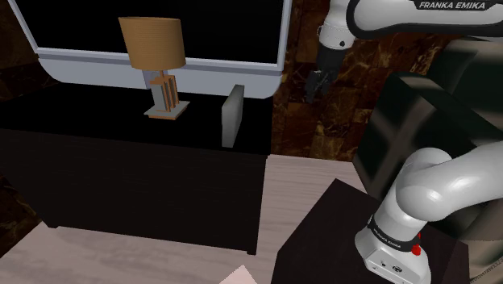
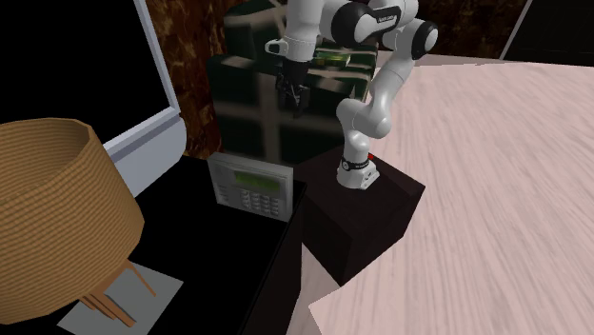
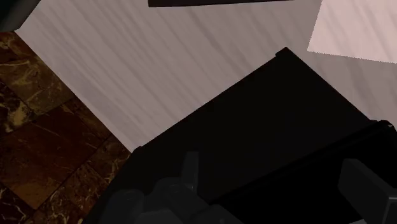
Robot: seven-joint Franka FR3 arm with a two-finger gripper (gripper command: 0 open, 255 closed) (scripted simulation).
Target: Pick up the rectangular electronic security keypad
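**Approach stage: keypad not yet reached**

The keypad (image 2: 250, 186), a pale grey rectangle with a greenish display strip and a grid of keys, stands upright on the dark tabletop (image 1: 97, 133). In the second exterior view it sits left of centre, close to the tabletop's far edge. In the shoulder view it appears edge-on as a thin grey slab at centre, just right of the lamp (image 1: 153, 42).

The claw (image 1: 313, 90) hangs in the air at the upper right of the shoulder view, well apart from the keypad and above it. Its fingers (image 3: 189, 167) stand apart with nothing between them. The wrist view looks down past them at the black stand (image 3: 254, 127) and the pale floor (image 3: 159, 63) — not at the keypad.

Judged from this, no part of the pick is done. Still to do are turning the claw toward the tabletop, lowering it around the keypad's thin sides, closing on it and lifting.

No container is involved — the keypad stands free on the tabletop, inside nothing, and the lamp's woven shade holds nothing that can be seen.
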